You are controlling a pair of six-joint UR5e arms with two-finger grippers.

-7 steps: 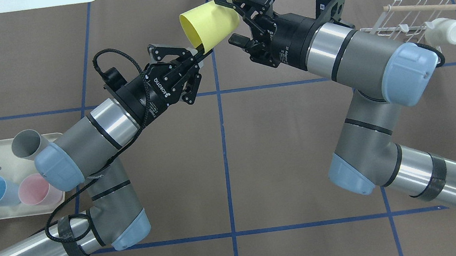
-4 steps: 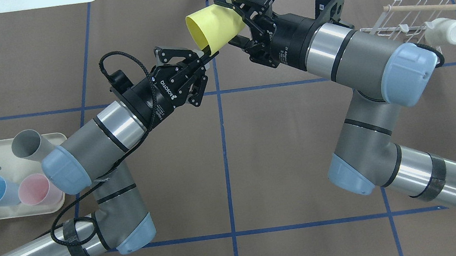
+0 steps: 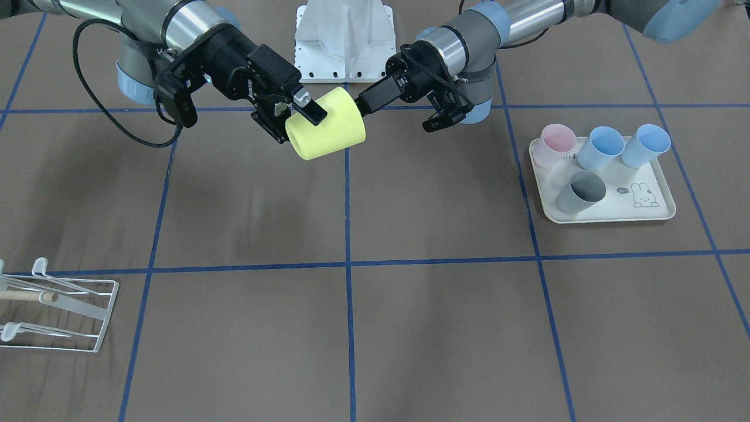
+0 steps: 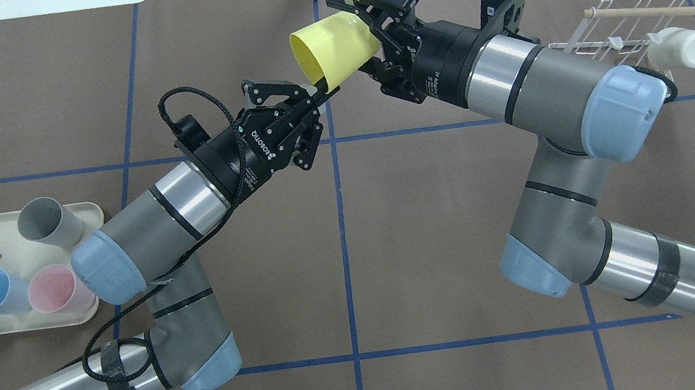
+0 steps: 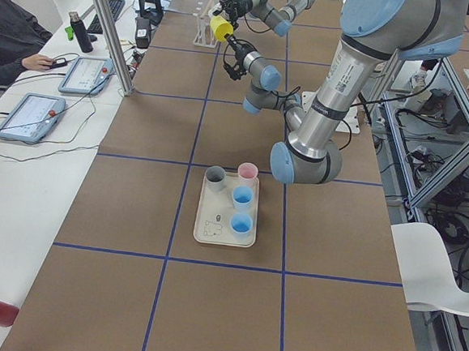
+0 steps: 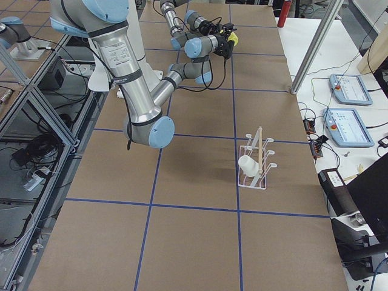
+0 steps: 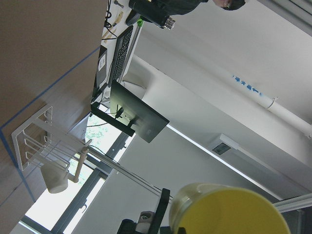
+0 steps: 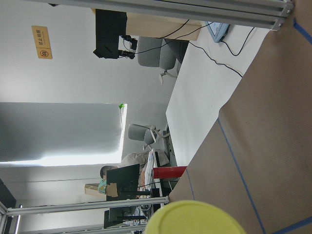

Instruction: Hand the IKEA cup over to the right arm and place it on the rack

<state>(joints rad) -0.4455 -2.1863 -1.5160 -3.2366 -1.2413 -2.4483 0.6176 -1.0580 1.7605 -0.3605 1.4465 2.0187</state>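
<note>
Step in hand: handover. The yellow cup [image 4: 336,48] lies between 2 hands. The right hand [image 4: 368,37] is spread across its base; the left hand [image 4: 317,96] is clamped, at the rim. Next: carry it to the rack [image 4: 632,27].

There are two robot arms [image 4: 547,91], one yellow cup [image 4: 336,47], four cups [image 3: 606,146] on one tray [image 3: 656,214], and one white cup [image 4: 684,47] on one rack [image 4: 625,28].

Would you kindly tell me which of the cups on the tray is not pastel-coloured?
The grey cup is the one. It stands alone near a corner of the tray, while the pink cup and two blue cups line one edge.
</note>
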